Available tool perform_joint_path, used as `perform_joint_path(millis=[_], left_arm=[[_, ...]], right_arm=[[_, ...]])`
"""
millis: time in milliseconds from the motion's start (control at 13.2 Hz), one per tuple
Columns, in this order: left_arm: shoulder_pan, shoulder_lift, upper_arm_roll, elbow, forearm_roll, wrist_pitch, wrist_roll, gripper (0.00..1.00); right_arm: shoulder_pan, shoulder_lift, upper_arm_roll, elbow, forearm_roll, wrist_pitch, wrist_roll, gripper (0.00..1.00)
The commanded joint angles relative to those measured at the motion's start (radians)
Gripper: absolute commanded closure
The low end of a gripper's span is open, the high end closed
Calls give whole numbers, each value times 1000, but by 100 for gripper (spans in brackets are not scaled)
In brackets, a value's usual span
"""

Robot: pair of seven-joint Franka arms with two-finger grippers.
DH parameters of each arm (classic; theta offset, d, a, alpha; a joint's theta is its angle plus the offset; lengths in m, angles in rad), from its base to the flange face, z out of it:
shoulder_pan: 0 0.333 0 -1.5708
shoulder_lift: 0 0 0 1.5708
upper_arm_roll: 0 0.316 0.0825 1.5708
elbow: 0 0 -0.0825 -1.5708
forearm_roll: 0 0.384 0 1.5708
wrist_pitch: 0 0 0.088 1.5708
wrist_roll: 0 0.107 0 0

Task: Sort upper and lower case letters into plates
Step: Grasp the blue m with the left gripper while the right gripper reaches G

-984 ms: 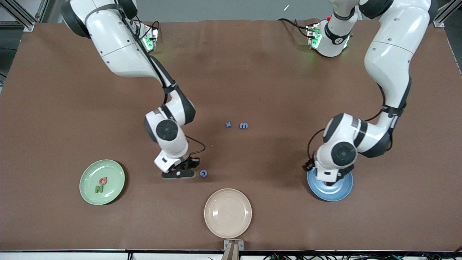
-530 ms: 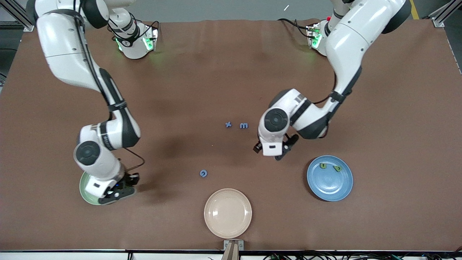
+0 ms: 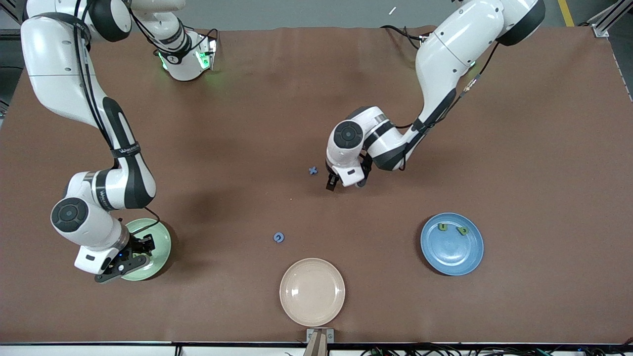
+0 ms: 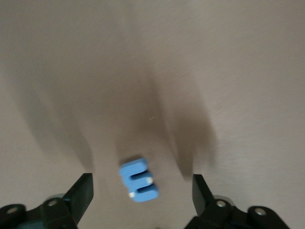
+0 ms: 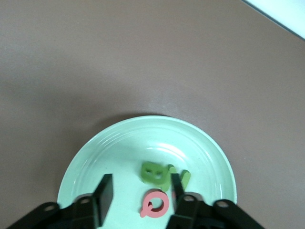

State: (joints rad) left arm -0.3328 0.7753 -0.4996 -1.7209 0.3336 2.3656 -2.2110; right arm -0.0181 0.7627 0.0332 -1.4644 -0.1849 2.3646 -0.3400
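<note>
The pale mint green plate (image 3: 157, 236) lies near the front camera at the right arm's end of the table. My right gripper (image 3: 122, 267) hangs open and empty over it. In the right wrist view the plate (image 5: 105, 152) holds a green letter with two holes (image 5: 155, 173), a green N (image 5: 181, 178) and a pink Q (image 5: 156, 204) beneath my right gripper (image 5: 141, 191). The blue plate (image 3: 452, 252) holds a green u (image 3: 443, 227) and p (image 3: 463, 231). My left gripper (image 3: 345, 184) is open, low over a blue m (image 4: 139, 180) that lies between its fingers (image 4: 81, 193).
A blue x (image 3: 312, 170) lies beside the left gripper, toward the right arm's end. A small blue round letter (image 3: 279, 237) lies nearer the front camera. A cream-beige plate (image 3: 312, 291) sits by the front edge.
The right arm swung from beside the blue round letter to over the green plate. The left arm left the blue plate and came over the blue m, now hidden under it in the front view.
</note>
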Motion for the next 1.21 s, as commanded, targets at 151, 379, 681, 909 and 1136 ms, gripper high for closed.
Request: perform_joint_path(millis=[151,379,681,909,1136], left_arm=[[-26,-30,7,-57,67,23,-147,22],[-23,-21,7,-57,67,30,-147,48],[15,-36,13,-48,93,23,-124,100],[133,-138,7,-49,119,-55,76,100],[240,-188,6,-46,119,-103,307,100]], right_arm=[[71,-22,36,-24,59,-7,247,0],[211,-16,37,-13,62,2,592,0],[378,30,33,70,47,8,1123,0],[431,75,33,107,48,24,1329,0],[469,151,30,171,44,50,1430,0]])
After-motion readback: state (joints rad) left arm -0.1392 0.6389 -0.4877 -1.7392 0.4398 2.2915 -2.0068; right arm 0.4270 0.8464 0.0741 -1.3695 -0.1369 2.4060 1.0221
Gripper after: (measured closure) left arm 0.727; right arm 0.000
